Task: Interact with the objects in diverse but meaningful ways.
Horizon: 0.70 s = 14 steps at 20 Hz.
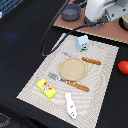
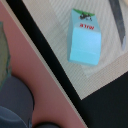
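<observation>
Milk carton (image 1: 83,43) is seen standing at the far edge of the placemat (image 1: 35,80), beyond the plate (image 1: 73,68). The arm (image 1: 102,10) is held above and behind it, so the carton is the nearest toy. In the wrist view the carton (image 2: 86,39) is framed at upper right, long axis roughly up and down the frame. Jaws are not shown; their state cannot be told.

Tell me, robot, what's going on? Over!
Arm raised at back, jaw state can't be told. Light-blue-and-green milk carton upright on woven mat, untouched. Nothing blocking it.
</observation>
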{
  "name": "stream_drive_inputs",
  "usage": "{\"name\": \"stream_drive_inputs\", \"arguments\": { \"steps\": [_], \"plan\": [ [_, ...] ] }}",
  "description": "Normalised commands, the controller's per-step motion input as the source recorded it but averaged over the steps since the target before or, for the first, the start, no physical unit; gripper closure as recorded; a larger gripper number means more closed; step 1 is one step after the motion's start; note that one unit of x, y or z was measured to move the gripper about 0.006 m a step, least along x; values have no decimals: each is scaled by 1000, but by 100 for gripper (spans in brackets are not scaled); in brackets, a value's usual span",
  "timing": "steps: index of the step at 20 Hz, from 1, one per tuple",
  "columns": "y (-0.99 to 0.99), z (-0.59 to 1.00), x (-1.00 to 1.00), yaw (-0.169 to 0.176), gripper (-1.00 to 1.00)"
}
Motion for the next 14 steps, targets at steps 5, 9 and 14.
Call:
{"name": "stream_drive_inputs", "arguments": {
  "steps": [5, 9, 14],
  "plan": [
    [233, -559, -935, 16, -100],
    [-19, -334, -970, 0, -100],
    [-27, -339, -1000, 0, -100]
  ]
}}
